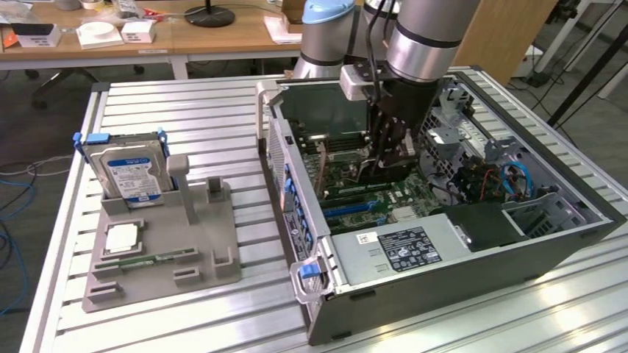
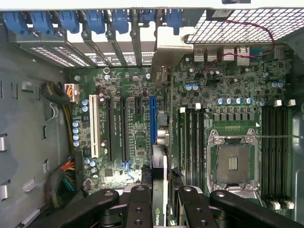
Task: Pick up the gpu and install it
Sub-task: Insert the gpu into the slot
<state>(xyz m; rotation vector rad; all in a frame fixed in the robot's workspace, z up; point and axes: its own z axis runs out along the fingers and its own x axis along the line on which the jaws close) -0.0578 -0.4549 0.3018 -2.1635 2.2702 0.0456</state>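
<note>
PC case [image 1: 549,243] lies open on surface [image 1: 196,118], arm reaching inside. Hand [image 2: 159,209] clamped on gpu [image 2: 159,156], held edge-on over the motherboard [image 2: 228,118] beside the blue slot [image 2: 152,118]. Risk: card tilted or off-line w/ slot, so edge connector jams or bracket [image 2: 168,42] snags rear grille. Long axis runs along slot, bracket end toward blue rear clips.

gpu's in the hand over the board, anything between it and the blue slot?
Nothing visible. The hand holds the gpu edge-on right beside the blue slot, its silver bracket up at the rear slot openings. No cable crosses the slot.
</note>
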